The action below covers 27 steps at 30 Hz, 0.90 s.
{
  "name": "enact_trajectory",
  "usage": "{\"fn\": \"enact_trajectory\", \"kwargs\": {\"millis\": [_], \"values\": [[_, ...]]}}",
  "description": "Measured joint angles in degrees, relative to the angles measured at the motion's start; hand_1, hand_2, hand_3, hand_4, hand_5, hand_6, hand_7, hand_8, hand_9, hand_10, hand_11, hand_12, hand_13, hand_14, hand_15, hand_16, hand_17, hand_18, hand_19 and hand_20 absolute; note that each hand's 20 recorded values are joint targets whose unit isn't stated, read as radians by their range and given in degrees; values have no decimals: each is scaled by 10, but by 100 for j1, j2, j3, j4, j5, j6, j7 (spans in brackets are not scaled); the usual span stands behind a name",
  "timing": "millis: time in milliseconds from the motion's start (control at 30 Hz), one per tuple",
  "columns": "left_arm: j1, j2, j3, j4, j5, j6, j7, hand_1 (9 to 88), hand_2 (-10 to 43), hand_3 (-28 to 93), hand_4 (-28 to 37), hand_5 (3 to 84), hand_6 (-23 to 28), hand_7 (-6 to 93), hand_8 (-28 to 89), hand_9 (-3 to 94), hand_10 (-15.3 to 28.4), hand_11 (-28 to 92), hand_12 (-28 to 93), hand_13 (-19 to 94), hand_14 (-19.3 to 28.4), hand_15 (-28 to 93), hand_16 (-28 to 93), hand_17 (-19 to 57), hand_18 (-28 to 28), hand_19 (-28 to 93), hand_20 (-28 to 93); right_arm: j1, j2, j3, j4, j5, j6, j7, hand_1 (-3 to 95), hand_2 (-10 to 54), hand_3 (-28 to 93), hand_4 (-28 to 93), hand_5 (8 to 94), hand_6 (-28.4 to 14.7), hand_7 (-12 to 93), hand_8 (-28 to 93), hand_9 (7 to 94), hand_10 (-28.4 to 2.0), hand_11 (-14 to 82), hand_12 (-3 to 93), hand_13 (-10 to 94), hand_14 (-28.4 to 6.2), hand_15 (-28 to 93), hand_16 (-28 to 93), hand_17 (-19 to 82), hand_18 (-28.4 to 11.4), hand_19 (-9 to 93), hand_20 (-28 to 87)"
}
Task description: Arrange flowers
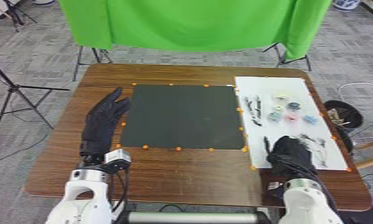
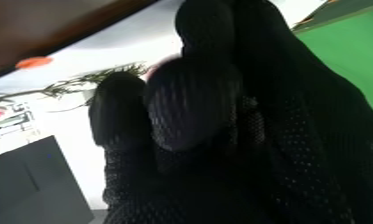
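Right hand (image 1: 292,150) over near end of white sheet (image 1: 289,85), grip can't tell. Left hand (image 1: 101,122) beside dark mat (image 1: 182,117), fingers straight. Flowers (image 1: 292,117) farther up sheet. Probably picking step; next: pinch one sprig (image 2: 86,82), lift toward mat.

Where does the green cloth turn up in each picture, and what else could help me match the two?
Head view: the green cloth hangs at the top, beyond the far edge of the brown table.
Right wrist view: the green cloth shows beside the black glove of the right hand, across that hand from the brown wood.
Shared landmark: the white sheet, seen again in the right wrist view.
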Motion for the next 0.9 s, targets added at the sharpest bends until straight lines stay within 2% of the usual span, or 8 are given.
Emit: {"fn": "enact_trajectory", "kwargs": {"millis": [167,567,633,667,733,800,900], "values": [[-2,-1,-4,1,0,-1,0,273,-61,658,-218,406,18,113,-77,425,133,172,96,296,167,155,-3,12,105,62,131,-5,137,-130,65,-47,455,-159,603,-95,619,-5,706,-48,488,104,917,-107,239,488,937,-5,571,253,735,-58,831,443],[-32,0,-4,5,0,-5,-15,273,-62,659,-217,406,18,113,-76,425,133,172,96,298,168,157,-2,12,106,63,131,129,369,-36,-143,199,937,-390,588,-95,631,16,687,-46,533,88,908,-107,260,497,937,-3,579,258,738,-53,839,435],[-32,0,-4,5,0,-7,-15,273,-62,659,-217,406,18,113,-77,425,133,172,96,298,168,158,-2,12,106,63,131,161,375,10,-214,225,935,-391,567,-95,634,18,669,-40,529,114,898,-102,243,498,937,-5,547,281,729,-51,837,429],[-32,0,-4,5,0,-9,-15,273,-62,659,-217,406,18,113,-77,424,133,173,96,298,168,158,-3,12,106,63,131,169,375,39,-245,235,911,-390,551,-95,633,20,666,-40,512,120,891,-104,240,490,937,-8,532,295,724,-50,835,428],[-32,0,-4,6,0,-14,-15,273,-62,659,-217,406,18,113,-77,425,133,172,96,298,168,158,-3,12,106,63,131,170,375,113,-295,260,745,-383,472,-95,618,14,661,-47,419,139,836,-121,298,386,930,-21,496,319,710,-53,836,425],[-31,0,-4,6,0,-19,-15,274,-62,658,-218,406,18,114,-76,425,133,172,96,298,168,158,-3,12,106,63,131,151,376,207,-345,291,400,-367,345,-95,661,-16,647,-46,317,-63,777,-153,314,274,918,-38,474,314,693,-61,847,420],[-28,0,-4,7,1,-23,-14,273,-61,657,-217,406,17,114,-77,425,132,172,96,298,169,159,-3,12,106,62,130,81,376,347,-432,301,-281,-287,309,-95,661,-22,643,-46,281,-86,754,-163,296,256,914,-42,465,311,687,-64,855,415]]}}
